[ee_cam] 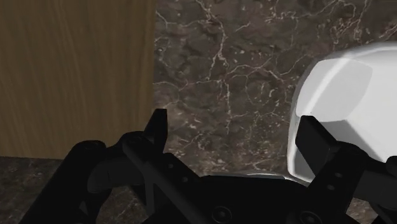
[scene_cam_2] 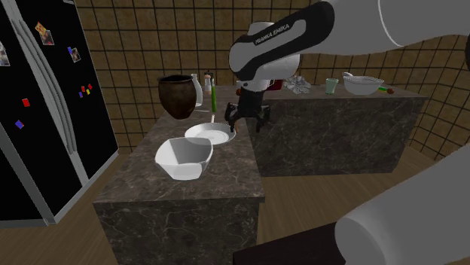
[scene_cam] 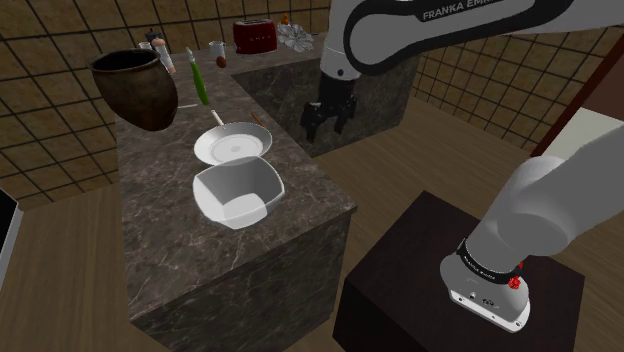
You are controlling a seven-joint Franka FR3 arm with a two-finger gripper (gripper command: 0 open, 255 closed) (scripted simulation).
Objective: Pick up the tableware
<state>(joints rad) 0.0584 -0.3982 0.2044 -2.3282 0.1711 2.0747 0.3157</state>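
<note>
Hanging released with its 2 fingers standing apart, the all-black 2-finger gripper [scene_cam: 328, 124] [scene_cam_2: 245, 119] [ee_cam: 235, 121] is hovering over the edge of the dark marble counter [scene_cam: 200, 265] [scene_cam_2: 173, 192], gripping nothing. Near it, the white round shallow pan [scene_cam: 235, 146] [scene_cam_2: 209, 135] is lying on that counter. The white angular bowl [scene_cam: 238, 190] [scene_cam_2: 184, 156] is sitting upright on the same counter, close beside the pan on the side away from the gripper, untouched. The big brown rounded pot [scene_cam: 135, 88] [scene_cam_2: 176, 96] is standing farther along the counter.
</note>
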